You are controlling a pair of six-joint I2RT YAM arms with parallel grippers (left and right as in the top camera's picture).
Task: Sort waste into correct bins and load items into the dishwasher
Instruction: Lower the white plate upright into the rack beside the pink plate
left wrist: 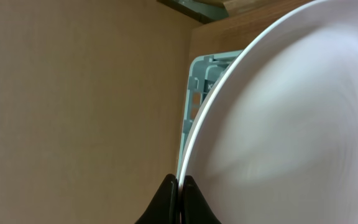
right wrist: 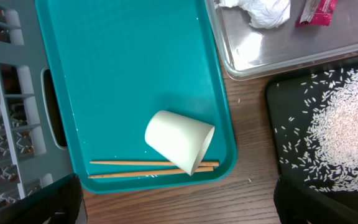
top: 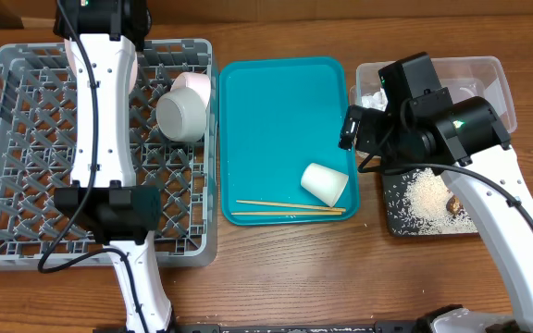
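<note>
One large pale pink plate [left wrist: 291, 124] was pinched at its rim by the left fingers [left wrist: 165, 200].
It was over the far side of the grey plastic dish rack [top: 26, 139], near one pale round bowl [top: 183, 111]. The right fingers [right wrist: 328, 208], spread wide and empty, were held near one small white cup [right wrist: 179, 140] and two thin wooden chopsticks [right wrist: 129, 163].

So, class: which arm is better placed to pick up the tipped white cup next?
Right. Its open gripper hangs near the cup at the teal tray's right edge, while the left gripper is shut on a plate at the rack.
</note>
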